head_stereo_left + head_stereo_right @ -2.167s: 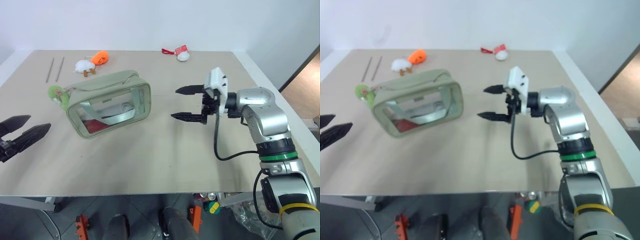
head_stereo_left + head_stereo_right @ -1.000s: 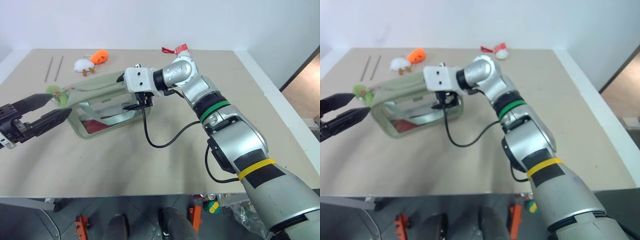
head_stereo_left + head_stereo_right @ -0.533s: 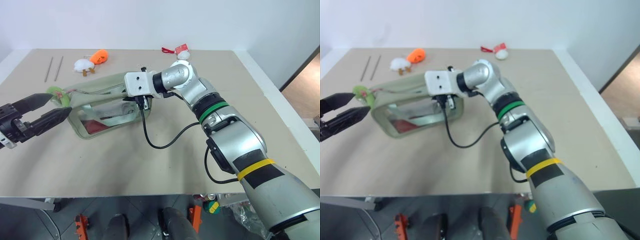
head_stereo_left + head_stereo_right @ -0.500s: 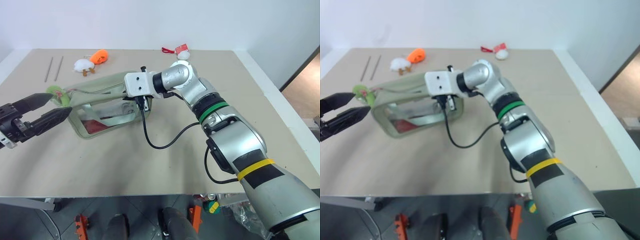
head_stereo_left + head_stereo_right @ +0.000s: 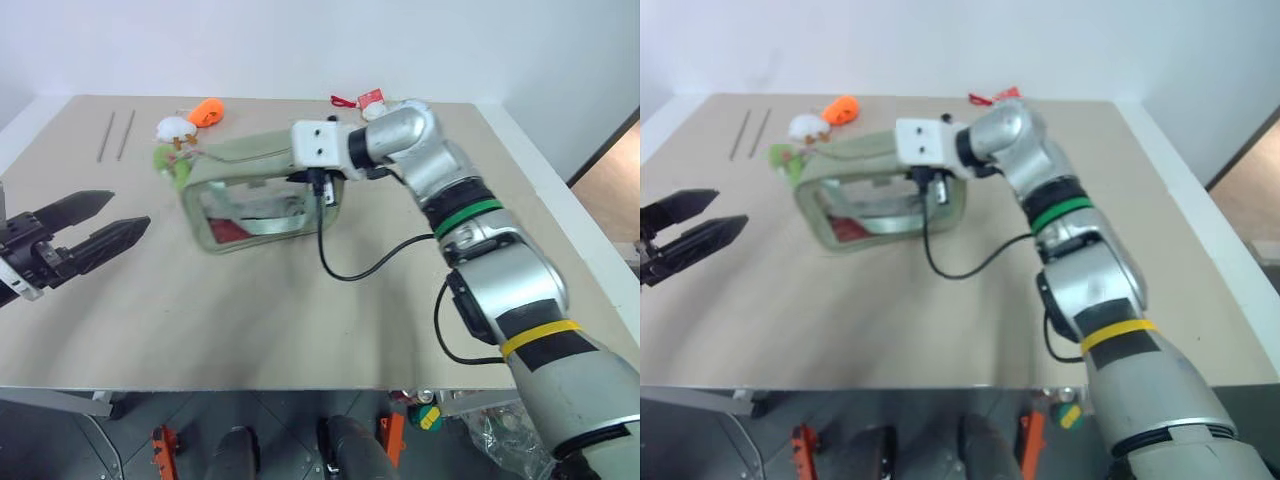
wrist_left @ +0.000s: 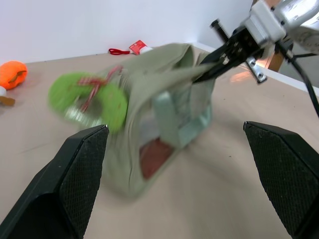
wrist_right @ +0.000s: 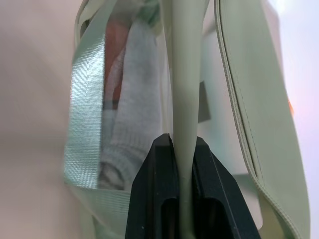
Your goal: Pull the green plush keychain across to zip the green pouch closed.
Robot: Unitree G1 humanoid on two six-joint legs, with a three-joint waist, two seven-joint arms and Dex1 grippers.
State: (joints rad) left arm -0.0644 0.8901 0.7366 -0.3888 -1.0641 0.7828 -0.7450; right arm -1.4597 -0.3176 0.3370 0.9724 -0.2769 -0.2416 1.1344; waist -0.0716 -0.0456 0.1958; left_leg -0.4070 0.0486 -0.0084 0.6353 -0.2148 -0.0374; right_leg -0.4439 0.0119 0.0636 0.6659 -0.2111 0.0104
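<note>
- The left pincer (image 5: 110, 232) is nearest, on the left side of the worktop (image 5: 300, 320). Its two black fingers are wide apart and hold nothing. It is well apart from the green pouch (image 5: 262, 190).
- The green pouch is the landmark here. It sits in the middle of the worktop, a bit to the left. It has clear sides, and something red and something white show inside it.
- The right pincer (image 7: 182, 149) is at the right end of the green pouch. Its two fingers are pressed together on a thin flap of the pouch's green cloth, with the cloth running up between them.
- A black cable (image 5: 370, 265) hangs from the right arm and loops down onto the worktop, just right of the pouch.
- The green plush keychain (image 5: 170, 160) is at the left end of the green pouch, touching it at the top corner. It is fuzzy and bright green with a bit of red on it.
- A white plush toy (image 5: 174, 127) lies just behind the keychain, and an orange plush toy (image 5: 206, 111) lies beside that one.
- Two thin grey rods (image 5: 115, 135) lie far to the left behind the pouch.
- A small white and red toy (image 5: 368, 100) lies behind the pouch's right end, near the far edge of the worktop.
</note>
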